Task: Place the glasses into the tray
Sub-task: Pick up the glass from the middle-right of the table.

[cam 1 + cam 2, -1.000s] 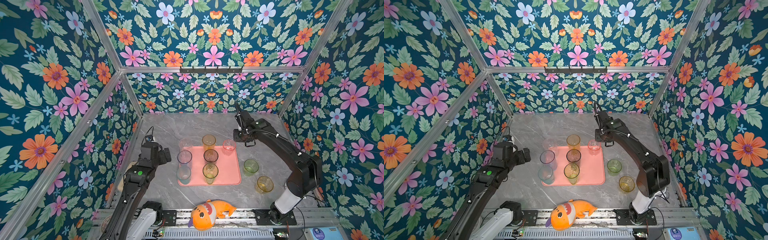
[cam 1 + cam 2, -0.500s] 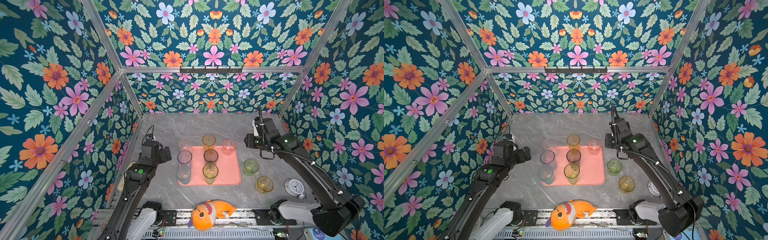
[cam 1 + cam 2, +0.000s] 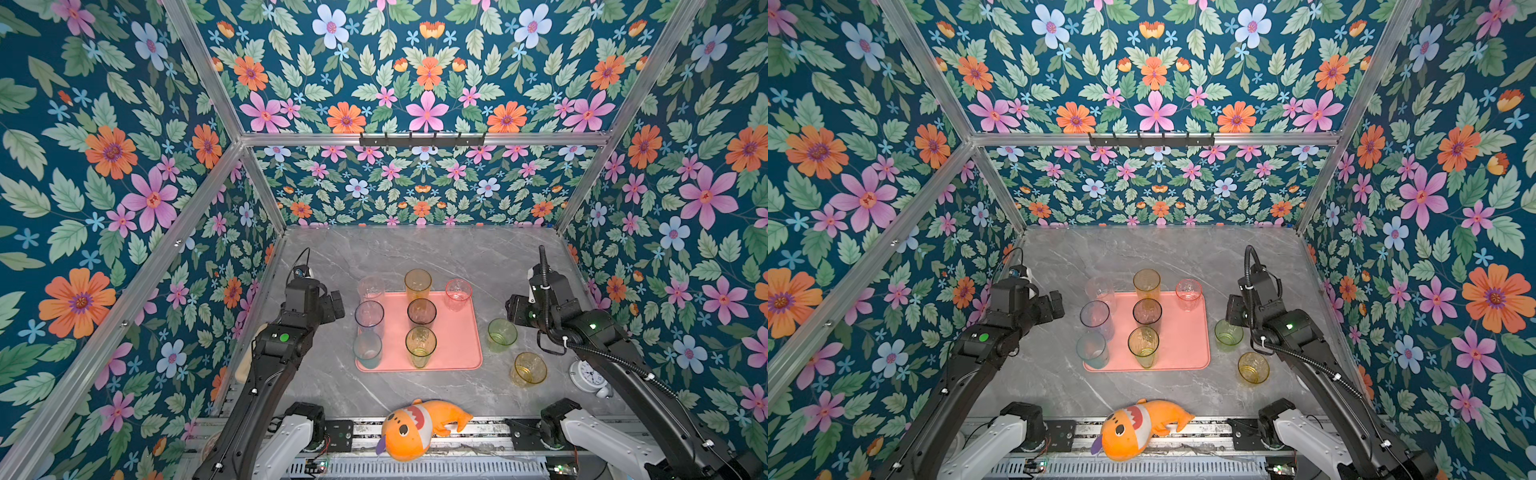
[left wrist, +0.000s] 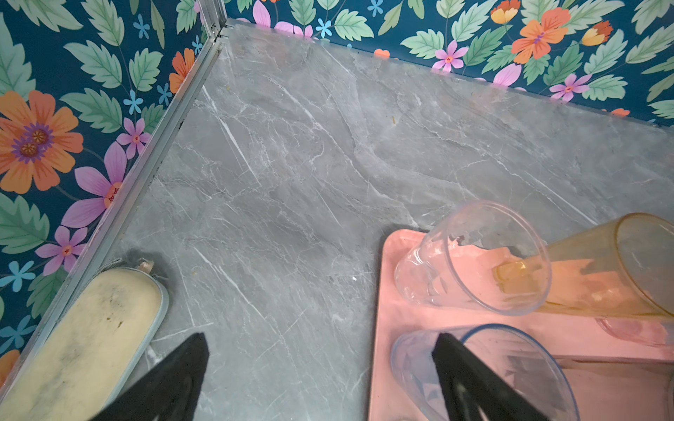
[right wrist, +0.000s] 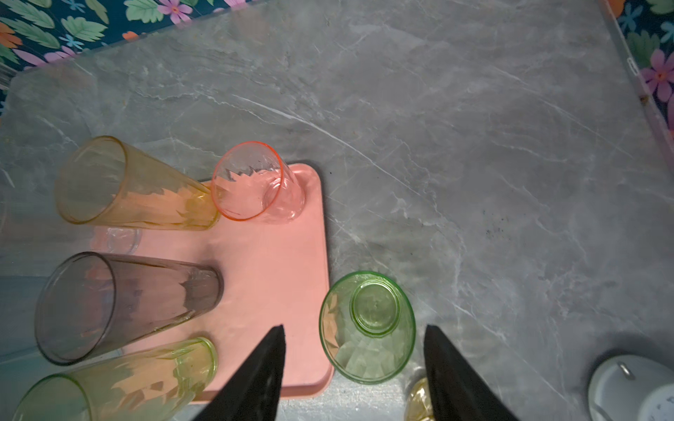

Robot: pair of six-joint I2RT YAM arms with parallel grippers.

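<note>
The salmon-pink tray (image 3: 455, 347) lies mid-table and carries several upright glasses, among them amber (image 3: 417, 282), pink (image 3: 458, 294) and smoke-grey (image 3: 422, 312). A short green glass (image 3: 502, 333) and a short yellow glass (image 3: 530, 369) stand on the table right of the tray. My right gripper (image 5: 353, 328) hangs open above the green glass (image 5: 368, 328), which shows between its fingers with a gap on each side. My left gripper (image 4: 321, 337) is open and empty over the table beside the tray's left edge (image 4: 379, 328), near the blue-grey glass (image 4: 485, 368).
A beige oblong dish (image 4: 84, 328) lies along the left wall. A white alarm clock (image 3: 588, 376) sits at the front right, close to the yellow glass. An orange plush fish (image 3: 419, 424) rests on the front edge. Patterned walls close in three sides.
My right arm has swung from the pink glass at the tray's back right corner, right and forward, to over the green glass, its jaws widening. The left arm has not moved.
</note>
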